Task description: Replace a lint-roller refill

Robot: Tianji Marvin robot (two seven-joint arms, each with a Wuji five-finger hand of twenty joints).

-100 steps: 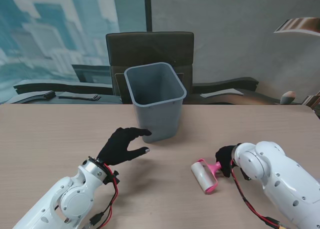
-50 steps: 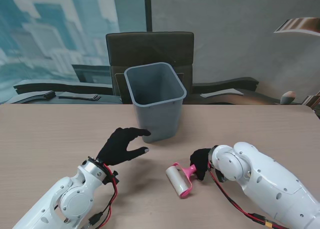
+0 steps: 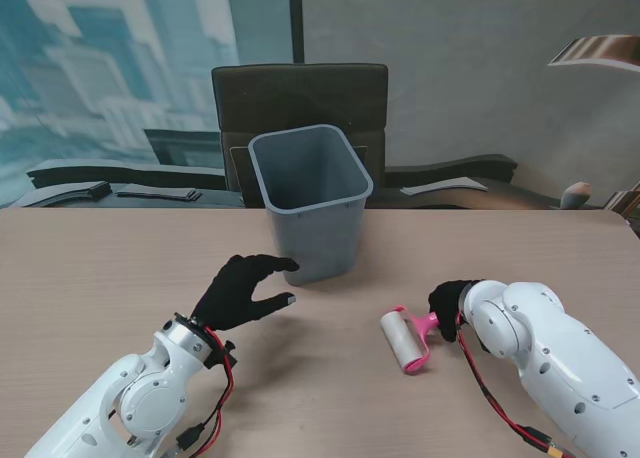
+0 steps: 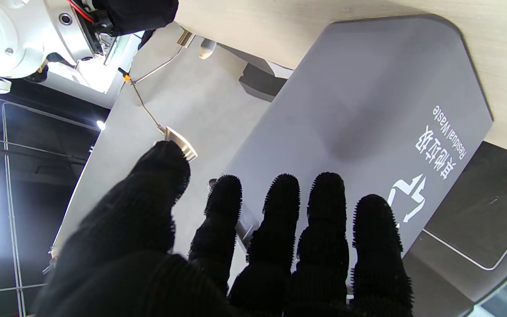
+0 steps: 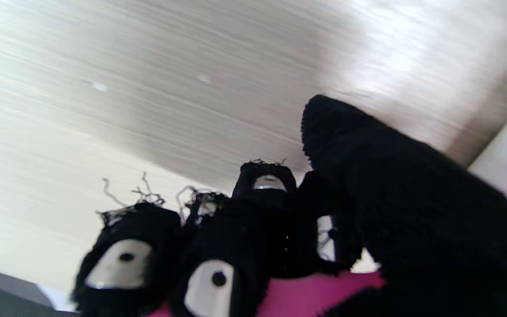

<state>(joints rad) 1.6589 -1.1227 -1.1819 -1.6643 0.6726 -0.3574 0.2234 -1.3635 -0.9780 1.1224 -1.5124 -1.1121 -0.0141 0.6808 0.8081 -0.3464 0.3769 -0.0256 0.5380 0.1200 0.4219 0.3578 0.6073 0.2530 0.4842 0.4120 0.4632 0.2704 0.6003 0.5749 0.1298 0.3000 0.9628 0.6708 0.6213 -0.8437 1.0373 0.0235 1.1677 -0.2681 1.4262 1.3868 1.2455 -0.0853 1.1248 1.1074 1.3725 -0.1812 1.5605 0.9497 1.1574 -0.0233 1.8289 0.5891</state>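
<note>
Where the pale wood-grain desk (image 3: 90, 268) ends at its far edge, a dark office chair (image 3: 299, 93) stands at twelve o'clock before a cityscape wall. On the desk, the left hand (image 3: 243, 290) hovers with fingers spread, holding nothing, its fingertips (image 4: 330, 193) near the grey waste bin (image 3: 312, 200). At four o'clock from the bin, the lint roller (image 3: 406, 339) lies on the desk, its pink handle (image 5: 306, 288) clasped by the curled right hand (image 3: 450, 302).
</note>
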